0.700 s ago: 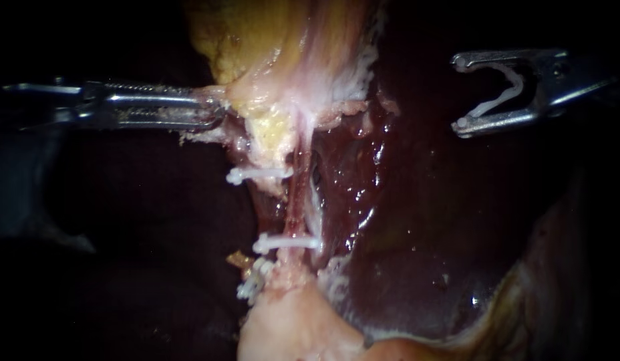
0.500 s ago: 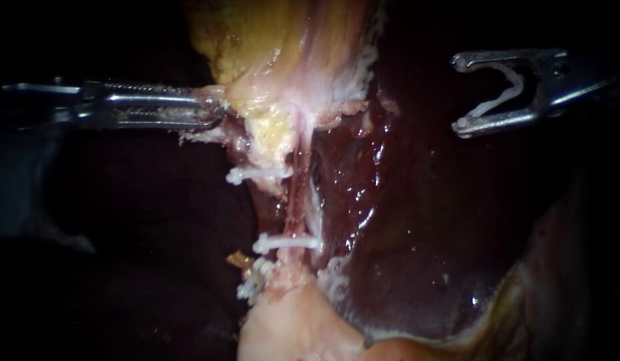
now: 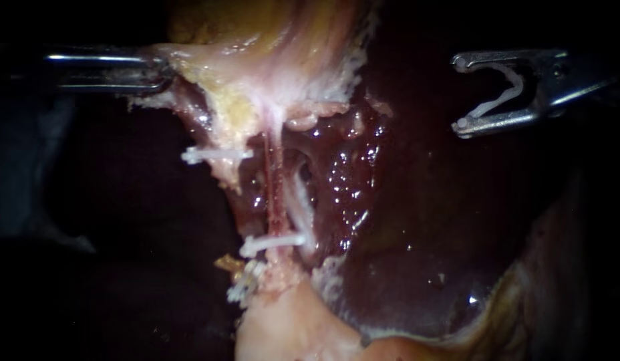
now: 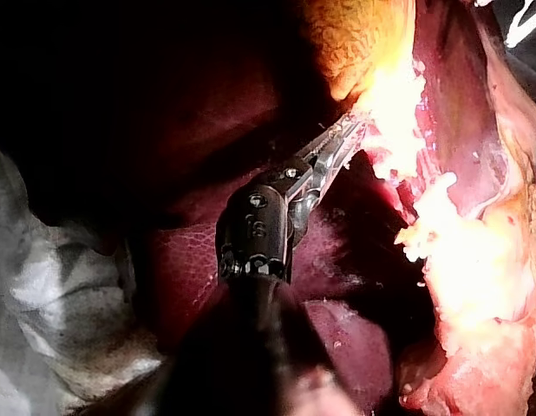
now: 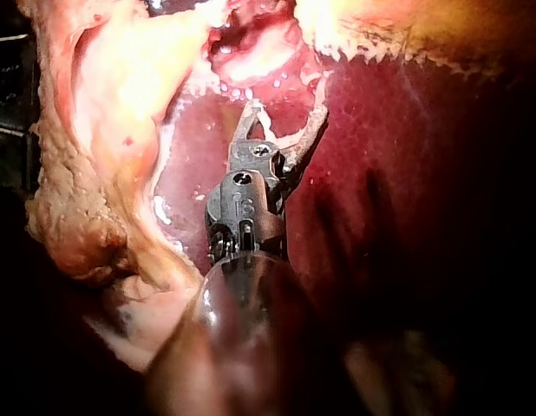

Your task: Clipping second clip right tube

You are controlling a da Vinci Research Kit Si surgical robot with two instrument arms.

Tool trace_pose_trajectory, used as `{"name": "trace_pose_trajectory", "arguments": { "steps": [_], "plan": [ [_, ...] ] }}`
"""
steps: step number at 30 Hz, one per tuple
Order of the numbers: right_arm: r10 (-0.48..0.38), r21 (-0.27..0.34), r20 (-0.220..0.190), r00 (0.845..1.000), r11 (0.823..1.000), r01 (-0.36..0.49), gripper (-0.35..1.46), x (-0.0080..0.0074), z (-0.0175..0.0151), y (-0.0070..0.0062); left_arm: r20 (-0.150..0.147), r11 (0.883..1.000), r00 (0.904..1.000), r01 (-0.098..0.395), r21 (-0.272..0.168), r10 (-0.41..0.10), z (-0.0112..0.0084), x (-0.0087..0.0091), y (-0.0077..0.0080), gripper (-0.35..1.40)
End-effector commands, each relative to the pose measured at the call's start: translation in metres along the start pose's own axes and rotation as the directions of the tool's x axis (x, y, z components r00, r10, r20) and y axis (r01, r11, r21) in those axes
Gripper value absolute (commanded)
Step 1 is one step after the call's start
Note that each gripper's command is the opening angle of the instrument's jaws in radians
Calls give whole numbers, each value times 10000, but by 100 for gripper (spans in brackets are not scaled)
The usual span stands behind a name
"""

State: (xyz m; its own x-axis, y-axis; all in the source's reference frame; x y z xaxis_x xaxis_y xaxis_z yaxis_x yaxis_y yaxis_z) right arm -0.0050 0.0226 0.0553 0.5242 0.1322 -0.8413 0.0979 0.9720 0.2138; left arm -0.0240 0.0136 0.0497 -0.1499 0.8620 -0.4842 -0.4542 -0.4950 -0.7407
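My left instrument (image 3: 156,70) comes in at the upper left, its jaws shut on the pale edge of the gallbladder (image 3: 270,47) and holding it taut; the left wrist view shows the same hold (image 4: 355,130). Two tubes run down below the gallbladder: a thin red one (image 3: 274,190) and a whitish right tube (image 3: 298,200). One white clip (image 3: 213,155) sits high on the tissue at the left, another (image 3: 273,242) crosses the tubes lower down. My right instrument (image 3: 460,93) hangs far to the right over the liver, its jaws wide apart with a V-shaped white clip (image 3: 500,93) seated between them (image 5: 285,113).
Dark wet liver (image 3: 423,220) fills the right side and lies behind the tubes. More white clips (image 3: 243,284) sit on the pale stump (image 3: 290,321) at the bottom. A dark gap shows between the two tubes.
My left instrument has pulled the gallbladder edge up and to the left. The tubes are stretched and spread further apart, and the upper clip moved left with the tissue. The right instrument has stayed put.
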Motion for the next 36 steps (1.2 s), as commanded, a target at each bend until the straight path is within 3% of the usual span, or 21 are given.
{"name": "trace_pose_trajectory", "arguments": {
  "steps": [1,8,19,27,36],
  "plan": [
    [-6,3,-1,10000,10000,6,50,1,0,0,-22,10000,10000,-1,-21,1,-1,1,1,-35],
    [-83,99,-61,9999,9999,84,50,5,5,-5,-27,10000,10000,14,-6,-14,-3,1,5,-35],
    [1084,815,-433,9932,9912,-1046,50,22,74,-46,-32,10000,10000,19,7,-19,-3,1,8,-35],
    [2305,1340,-474,9719,9657,-2225,50,24,139,-70,-38,10000,10000,25,21,-25,-4,0,11,-35],
    [3691,1793,-415,9285,9169,-3565,49,27,195,-83,-42,10000,10000,30,32,-30,-4,0,12,-35]
  ]
}}
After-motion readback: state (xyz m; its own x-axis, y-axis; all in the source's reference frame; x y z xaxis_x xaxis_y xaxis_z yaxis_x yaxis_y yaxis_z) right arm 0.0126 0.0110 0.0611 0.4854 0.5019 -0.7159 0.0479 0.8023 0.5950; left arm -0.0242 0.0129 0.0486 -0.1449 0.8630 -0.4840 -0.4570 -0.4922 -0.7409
